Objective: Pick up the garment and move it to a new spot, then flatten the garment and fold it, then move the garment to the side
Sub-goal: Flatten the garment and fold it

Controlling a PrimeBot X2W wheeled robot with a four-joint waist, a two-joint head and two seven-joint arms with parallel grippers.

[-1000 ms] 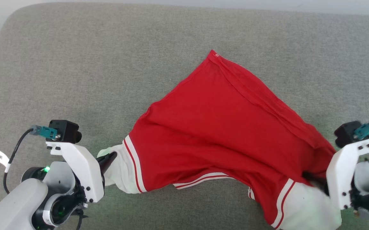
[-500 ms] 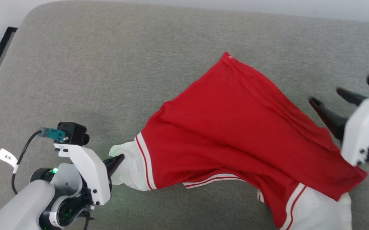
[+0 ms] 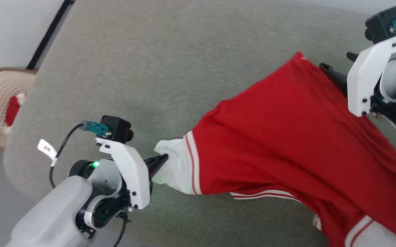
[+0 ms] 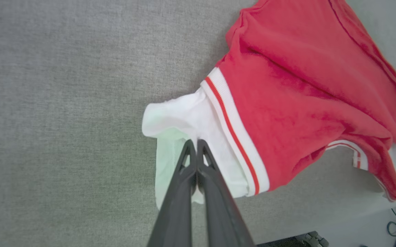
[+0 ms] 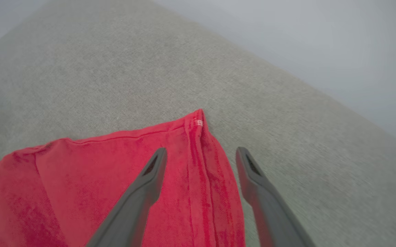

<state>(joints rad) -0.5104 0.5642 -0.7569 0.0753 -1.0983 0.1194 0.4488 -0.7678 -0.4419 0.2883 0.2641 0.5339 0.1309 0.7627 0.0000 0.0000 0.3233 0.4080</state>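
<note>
**Status of workpiece.** The garment (image 3: 287, 137) lies on the gray counter (image 3: 150, 68), occupying the right half of the head view. It is back side up or lettering-hidden; no print is visible. The red body is creased and drawn into a slanted, uneven shape. One white sleeve (image 4: 184, 120) points to the centre left of the head view. The second sleeve sits bunched at the lower right corner.

**Left gripper** (image 3: 162, 159). Fingers together, clamped on the edge of the white sleeve.

**Right gripper** (image 5: 201, 154). Fingers apart, holding nothing. In the right wrist view they straddle the red hem corner (image 5: 198, 120), above the cloth; contact cannot be confirmed.

**Progress, as judged.**
1. Pick up and relocate: the garment rests on the counter; this step appears complete, though the pictures cannot confirm it.
2. Flatten: in hand. One sleeve is held and the opposite corner is not yet gripped. Wrinkles and the tucked lower sleeve show the cloth is far from flat.
3. Fold: not started.
4. Move to the side: not started.
</note>
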